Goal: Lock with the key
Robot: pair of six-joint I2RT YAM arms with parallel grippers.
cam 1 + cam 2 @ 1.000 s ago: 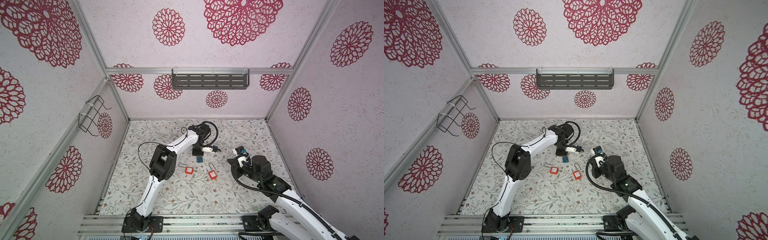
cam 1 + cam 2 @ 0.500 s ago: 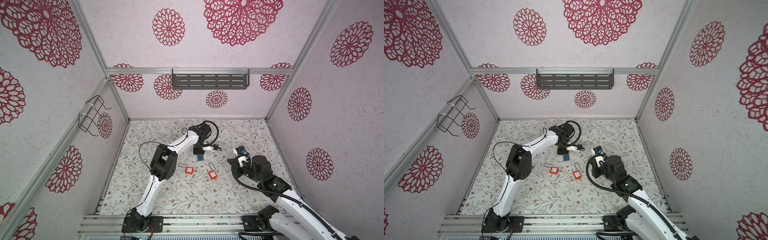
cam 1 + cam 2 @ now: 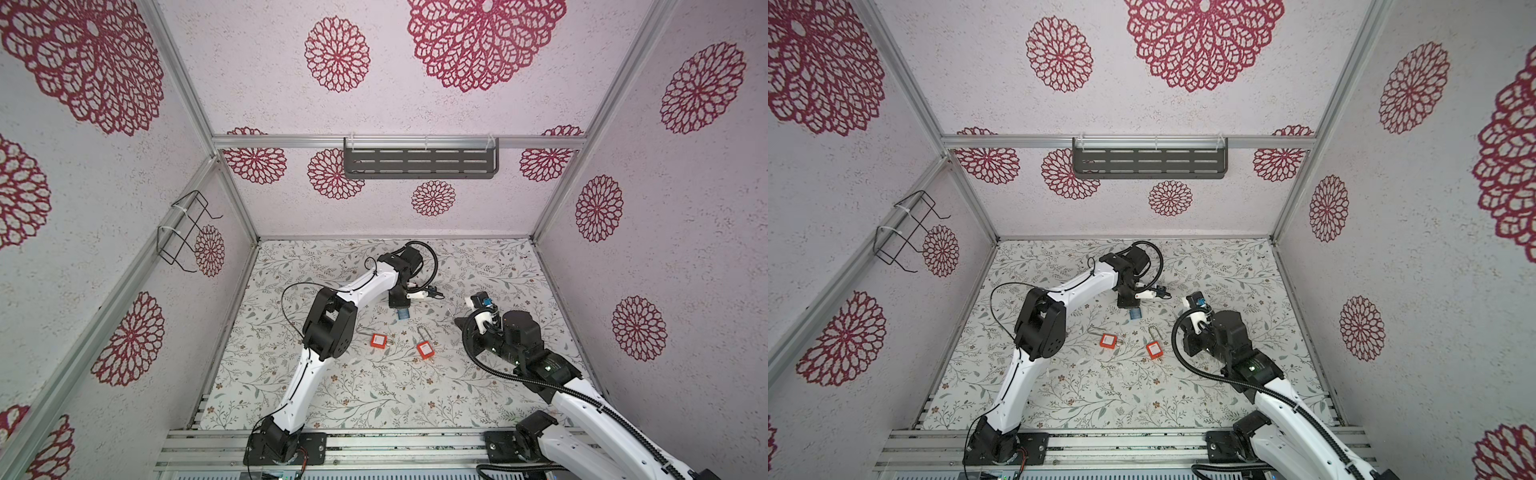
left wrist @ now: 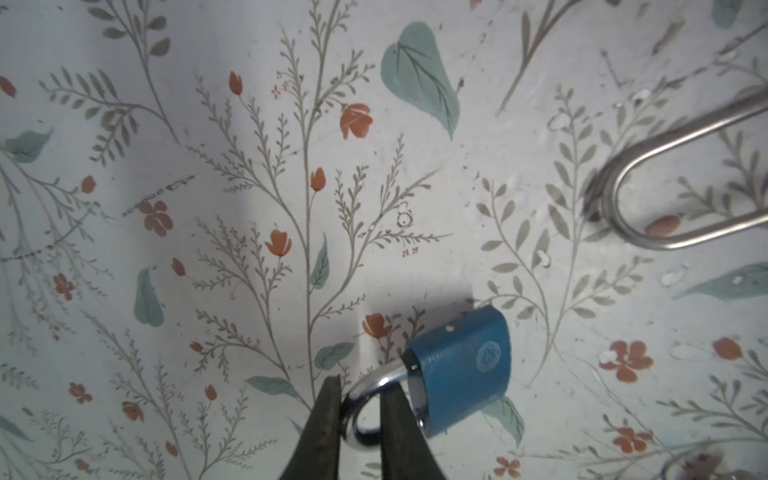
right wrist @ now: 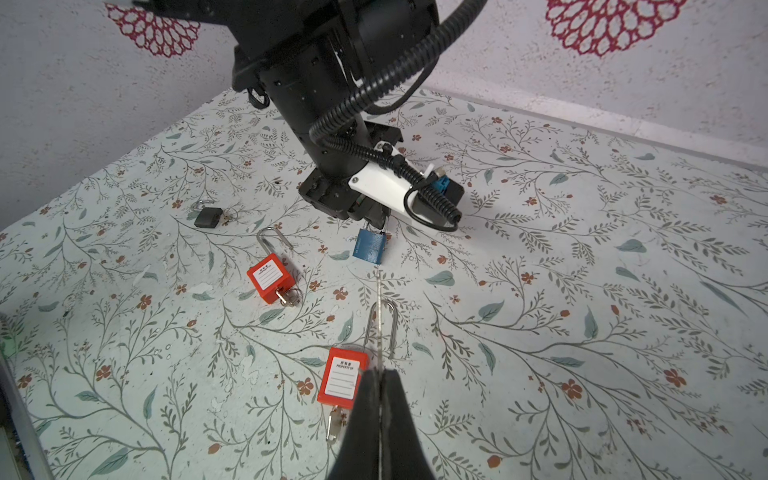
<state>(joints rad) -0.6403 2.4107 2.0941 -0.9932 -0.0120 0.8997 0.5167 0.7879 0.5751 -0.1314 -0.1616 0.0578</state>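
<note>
Little has changed: my left gripper (image 4: 360, 384) still pinches the shackle (image 4: 376, 380) of the blue metal padlock (image 4: 461, 374) near the desk's (image 3: 374, 395) middle; my right gripper (image 5: 379, 374) stays clamped on the thin silver key (image 5: 379, 316), not yet inserted.

The left arm (image 3: 365, 286) and right arm (image 3: 602, 419) are both wearing smooth white shells between blocky black joint housings (image 3: 328, 328). A thin black cable (image 3: 282, 301) is looping off the left one. A ribbed black conduit (image 3: 498, 372) is trailing along the right, where a small green light (image 3: 1252, 367) is glowing. Each wrist is carrying a white bracket (image 5: 386, 187) with a blue plug (image 5: 440, 185). The left claw (image 4: 360, 382) and right claw (image 5: 379, 373) are showing dark, tapering fingers.
</note>
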